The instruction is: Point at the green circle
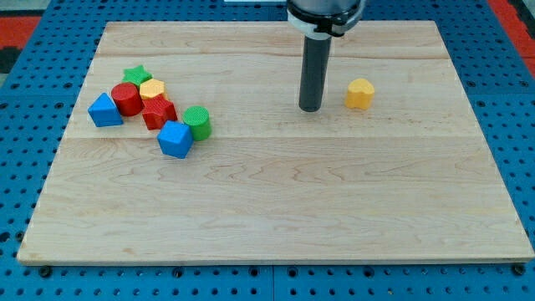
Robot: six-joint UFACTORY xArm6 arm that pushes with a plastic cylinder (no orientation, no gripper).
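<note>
The green circle (197, 122) is a short green cylinder at the view's left of the wooden board (276, 209), at the right edge of a cluster of blocks. My tip (310, 109) is the lower end of the dark rod, near the board's top centre. It stands well to the view's right of the green circle, apart from it, and just left of a yellow heart block (359, 94).
The cluster holds a blue cube (175, 139) touching the green circle, a red star (158, 111), a yellow block (152, 89), a red cylinder (127, 99), a green star (135, 76) and a blue triangle block (104, 110). A blue pegboard (25, 184) surrounds the board.
</note>
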